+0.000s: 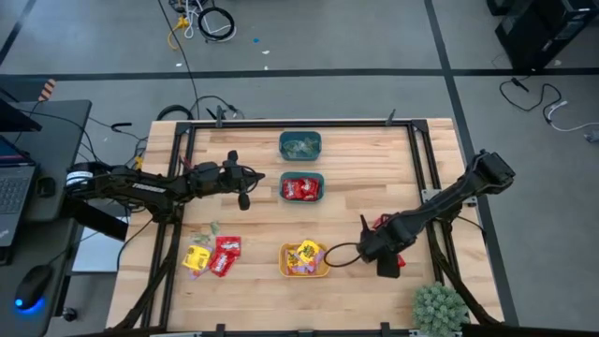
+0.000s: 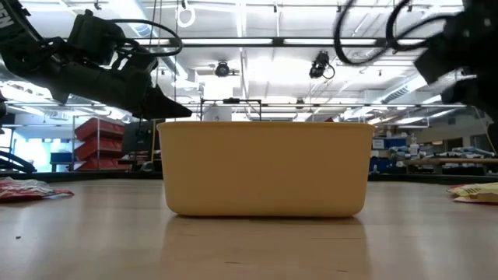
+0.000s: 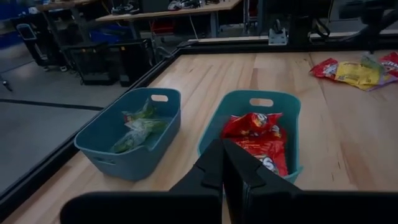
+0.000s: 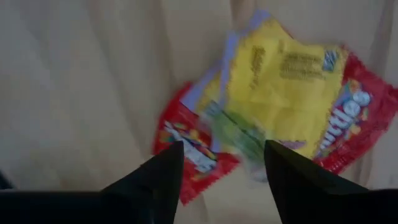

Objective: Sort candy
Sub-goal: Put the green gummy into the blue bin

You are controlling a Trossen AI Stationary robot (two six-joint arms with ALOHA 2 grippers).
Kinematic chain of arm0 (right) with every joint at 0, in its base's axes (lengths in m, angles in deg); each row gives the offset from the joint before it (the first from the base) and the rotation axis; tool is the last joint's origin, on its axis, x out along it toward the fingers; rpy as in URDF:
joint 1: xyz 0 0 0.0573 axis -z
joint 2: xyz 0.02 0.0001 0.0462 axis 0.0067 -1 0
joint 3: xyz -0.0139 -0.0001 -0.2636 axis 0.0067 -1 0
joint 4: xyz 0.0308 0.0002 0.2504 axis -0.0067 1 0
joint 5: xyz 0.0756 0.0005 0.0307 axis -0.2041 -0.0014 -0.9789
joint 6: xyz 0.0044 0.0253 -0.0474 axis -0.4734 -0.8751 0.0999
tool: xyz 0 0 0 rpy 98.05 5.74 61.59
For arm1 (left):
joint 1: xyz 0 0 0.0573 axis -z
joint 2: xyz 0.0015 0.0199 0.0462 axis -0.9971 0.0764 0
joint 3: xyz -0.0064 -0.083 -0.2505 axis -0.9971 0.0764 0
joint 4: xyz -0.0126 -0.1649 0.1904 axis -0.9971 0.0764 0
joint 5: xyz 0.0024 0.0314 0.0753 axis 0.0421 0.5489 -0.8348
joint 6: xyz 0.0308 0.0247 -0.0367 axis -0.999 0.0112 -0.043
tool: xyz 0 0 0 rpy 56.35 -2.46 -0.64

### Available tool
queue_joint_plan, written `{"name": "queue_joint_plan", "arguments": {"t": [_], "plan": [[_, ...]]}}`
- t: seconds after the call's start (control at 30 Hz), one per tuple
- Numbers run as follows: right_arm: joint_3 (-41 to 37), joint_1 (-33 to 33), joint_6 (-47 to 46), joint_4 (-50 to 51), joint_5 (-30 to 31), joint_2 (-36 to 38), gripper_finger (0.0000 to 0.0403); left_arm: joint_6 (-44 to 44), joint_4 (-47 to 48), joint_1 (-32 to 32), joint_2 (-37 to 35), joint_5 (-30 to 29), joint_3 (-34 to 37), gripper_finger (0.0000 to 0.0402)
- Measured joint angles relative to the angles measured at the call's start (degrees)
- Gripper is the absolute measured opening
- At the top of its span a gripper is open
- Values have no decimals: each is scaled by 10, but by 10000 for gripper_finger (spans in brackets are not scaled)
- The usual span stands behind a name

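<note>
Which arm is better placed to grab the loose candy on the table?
Right, probably: the right gripper hangs close to the loose candy, on its side, while the left gripper sits beside the middle teal bin.

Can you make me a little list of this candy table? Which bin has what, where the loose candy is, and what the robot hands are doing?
far teal bin: green candy
middle teal bin: red candy
orange bin: yellow candy
loose pile: red and yellow packets on the table, on the left arm's side
left hand: shut, empty, beside the middle teal bin
right hand: open, over a second mixed pile of yellow and red packets
</note>
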Motion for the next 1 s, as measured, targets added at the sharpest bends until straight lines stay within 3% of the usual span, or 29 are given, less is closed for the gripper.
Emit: {"name": "queue_joint_plan", "arguments": {"t": [0.17,0.3,0.43,0.63,0.73,0.83,1.0], "plan": [[-41,0,25,-3,3,0,211,-3,3,0,0,0,0,4],[-59,0,25,-9,20,0,189,-3,3,0,0,0,0,4],[-68,0,26,-40,28,0,140,-3,4,0,0,0,0,4],[-56,8,28,-67,31,0,23,-3,7,0,0,0,0,4],[-28,20,46,-66,45,0,13,-2,10,0,0,0,0,4],[10,44,65,-66,77,0,21,3,11,0,0,0,0,4],[83,120,146,-81,218,0,5,10,9,0,0,0,0,4]]}}
